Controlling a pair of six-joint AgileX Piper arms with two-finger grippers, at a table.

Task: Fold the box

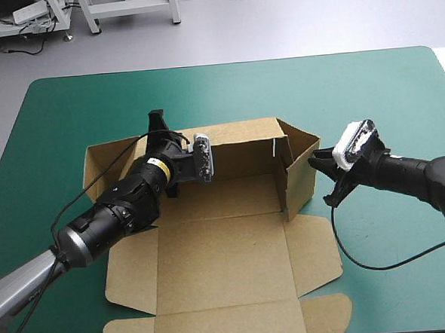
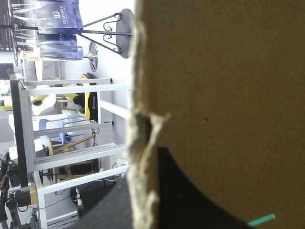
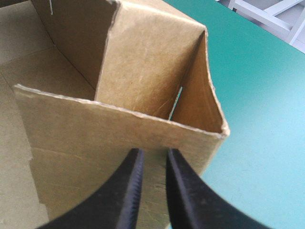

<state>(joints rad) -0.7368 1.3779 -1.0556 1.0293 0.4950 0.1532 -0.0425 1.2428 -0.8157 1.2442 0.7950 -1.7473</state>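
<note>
The brown box [image 1: 221, 265] lies in the middle of the table, its back wall and right wall raised and its front panels and flaps flat. My left gripper [image 1: 178, 150] is at the back wall, left of its middle. In the left wrist view the board's [image 2: 228, 71] torn edge runs between that gripper's [image 2: 145, 167] black fingers [image 2: 190, 191], which are shut on it. My right gripper [image 1: 317, 164] is outside the right wall. Its fingers [image 3: 133, 191] are all but shut, with the tips [image 3: 153, 153] against the wall's outer face [image 3: 95, 143], no sheet between them.
The teal-green cover [image 1: 369, 89] shows bare to the right of the box and along the far edge. The box's wide front panel and rounded flaps [image 1: 322, 311] reach the near edge of the table.
</note>
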